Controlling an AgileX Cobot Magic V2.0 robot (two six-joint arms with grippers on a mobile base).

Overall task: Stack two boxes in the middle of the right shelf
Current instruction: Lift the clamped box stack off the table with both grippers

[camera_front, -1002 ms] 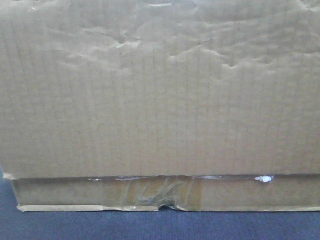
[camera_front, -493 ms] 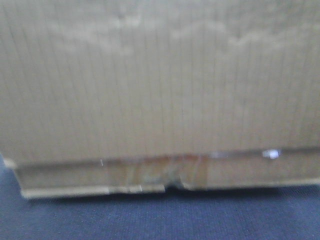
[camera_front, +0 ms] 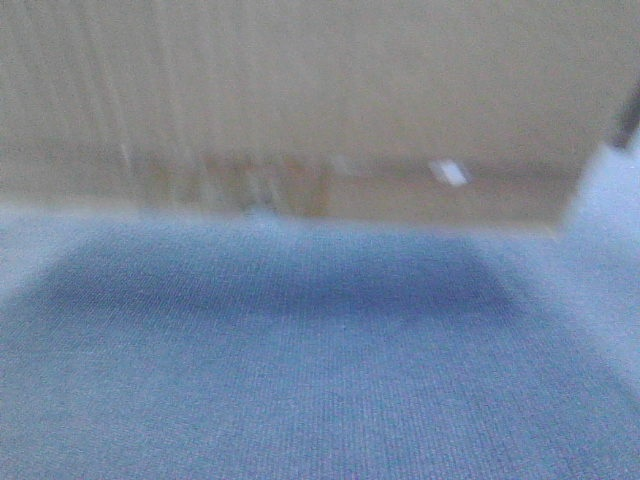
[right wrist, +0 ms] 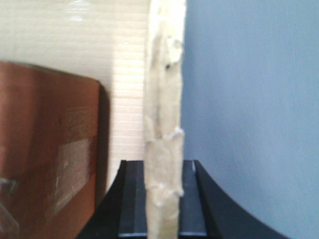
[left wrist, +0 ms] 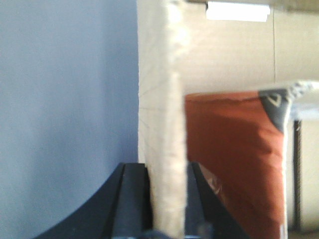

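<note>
One brown cardboard box [camera_front: 300, 90] fills the top of the front view, blurred, its taped lower strip [camera_front: 260, 185] and white fleck [camera_front: 450, 172] showing above the floor. In the left wrist view my left gripper [left wrist: 165, 199] is shut on the box's pale upright wall edge [left wrist: 167, 99]. My right gripper [right wrist: 162, 199] is likewise shut on the frayed wall edge [right wrist: 164, 89] of the box's other side. A red-brown package [left wrist: 234, 164] lies inside the box, and the right wrist view shows this package [right wrist: 45, 149] too. The shelf is out of view.
Blue carpet floor [camera_front: 300, 360] spreads below the box, with a darker shadow under it. A dark upright bar [camera_front: 630, 115] shows at the right edge, beside the box's corner.
The box has risen in the front view: its bottom edge went from near the frame's bottom to the upper half, slanting down to the right, and much more carpet shows.
</note>
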